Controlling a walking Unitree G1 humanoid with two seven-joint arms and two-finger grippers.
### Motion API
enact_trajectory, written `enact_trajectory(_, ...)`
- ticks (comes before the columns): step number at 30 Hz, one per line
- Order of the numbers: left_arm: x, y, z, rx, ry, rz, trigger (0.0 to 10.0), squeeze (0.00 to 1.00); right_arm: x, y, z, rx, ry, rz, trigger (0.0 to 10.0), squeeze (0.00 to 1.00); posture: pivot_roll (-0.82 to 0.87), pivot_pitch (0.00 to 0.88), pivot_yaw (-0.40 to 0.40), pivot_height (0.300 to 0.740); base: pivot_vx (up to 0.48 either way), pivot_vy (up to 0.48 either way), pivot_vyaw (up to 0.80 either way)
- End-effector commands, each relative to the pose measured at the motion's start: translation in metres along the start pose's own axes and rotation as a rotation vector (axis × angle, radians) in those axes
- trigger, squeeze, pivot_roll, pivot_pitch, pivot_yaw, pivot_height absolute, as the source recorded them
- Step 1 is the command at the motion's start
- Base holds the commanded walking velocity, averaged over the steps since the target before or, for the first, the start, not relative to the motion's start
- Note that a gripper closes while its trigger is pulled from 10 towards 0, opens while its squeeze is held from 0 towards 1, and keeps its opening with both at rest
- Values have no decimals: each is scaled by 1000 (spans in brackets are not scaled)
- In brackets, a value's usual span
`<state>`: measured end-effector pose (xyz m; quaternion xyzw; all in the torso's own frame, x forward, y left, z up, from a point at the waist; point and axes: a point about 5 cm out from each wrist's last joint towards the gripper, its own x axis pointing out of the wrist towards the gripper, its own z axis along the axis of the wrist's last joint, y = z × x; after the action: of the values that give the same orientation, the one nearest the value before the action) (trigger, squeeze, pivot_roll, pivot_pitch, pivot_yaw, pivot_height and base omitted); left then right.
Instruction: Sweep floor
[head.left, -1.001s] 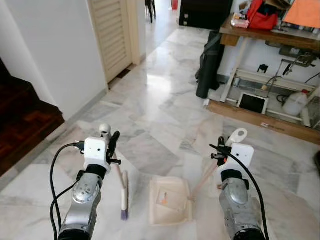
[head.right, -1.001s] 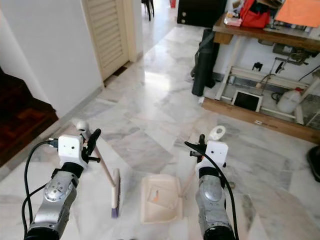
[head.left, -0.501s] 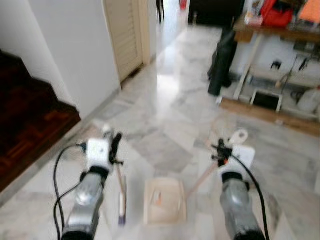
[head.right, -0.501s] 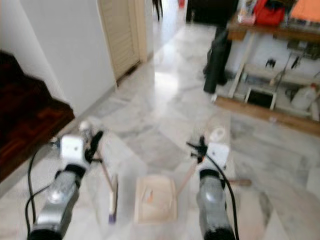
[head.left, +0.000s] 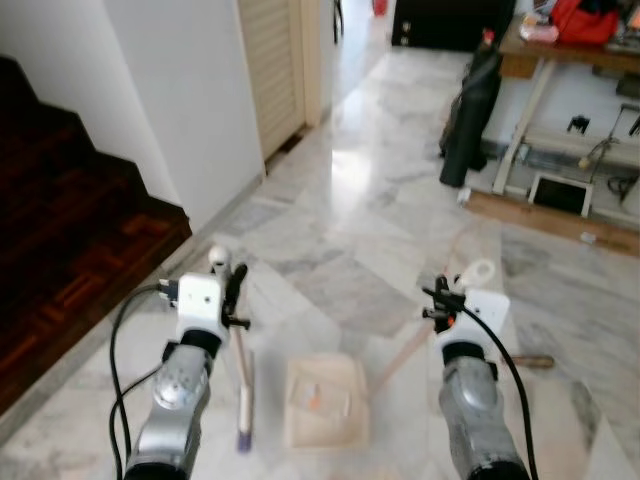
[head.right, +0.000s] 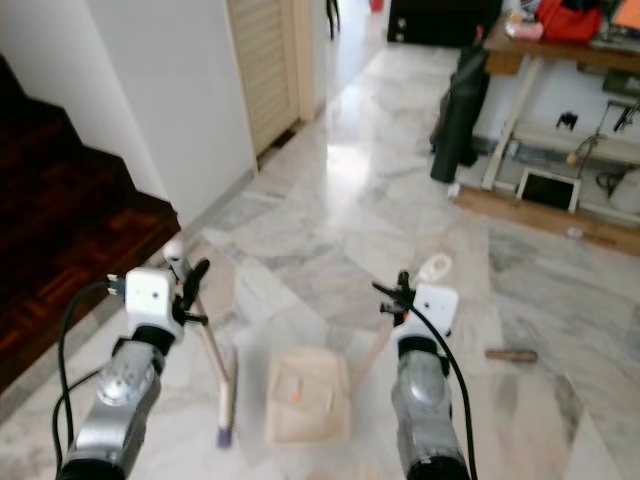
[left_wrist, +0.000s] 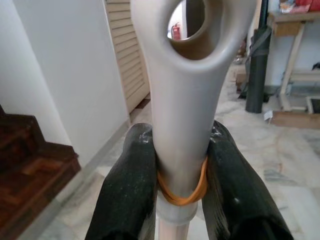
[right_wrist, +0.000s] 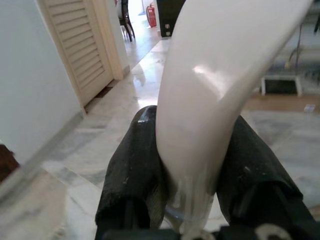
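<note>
My left gripper (head.left: 224, 287) is shut on the pale handle of a small broom (head.left: 243, 395), whose bristles reach down to the marble floor. In the left wrist view the handle (left_wrist: 182, 95), with an orange rubber band round it, sits clamped between both black fingers (left_wrist: 131, 190). My right gripper (head.left: 452, 297) is shut on the long handle (head.left: 478, 272) of a cream dustpan (head.left: 325, 403) that rests flat on the floor between my arms. A small orange scrap lies in the pan. The right wrist view has the white handle (right_wrist: 215, 90) pinched between the fingers (right_wrist: 134, 172).
Dark wooden stairs (head.left: 60, 210) rise at the left beside a white wall (head.left: 180, 90) and a louvred door (head.left: 275, 60). A black rolled bag (head.left: 470, 110) leans by a wooden table (head.left: 560, 55) at the back right. A small brown stick (head.left: 532, 361) lies on the floor at the right.
The camera has swung left, bringing more of the stairs and the brown stick into view. Both grippers keep their hold, and broom and dustpan stay the same relative to my arms.
</note>
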<state>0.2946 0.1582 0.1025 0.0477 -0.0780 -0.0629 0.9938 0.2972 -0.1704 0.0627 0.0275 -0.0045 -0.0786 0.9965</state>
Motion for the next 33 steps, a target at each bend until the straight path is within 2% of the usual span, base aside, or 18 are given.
enact_trajectory(1, 2, 7, 10, 16, -44, 17, 10000, 0, 6, 7, 15, 9, -66, 16, 10000, 0, 121, 10, 1, 740, 0, 300, 688)
enact_trajectory(24, 2, 7, 10, 20, -42, 16, 10000, 0, 6, 10, 14, 15, -64, 32, 10000, 0, 123, 1, 3, 740, 0, 300, 703)
enact_trajectory(33, 2, 9, 10, 24, -40, 20, 10000, 0, 6, 12, 12, 15, -52, 44, 10000, 0, 126, 17, 6, 740, 0, 299, 145)
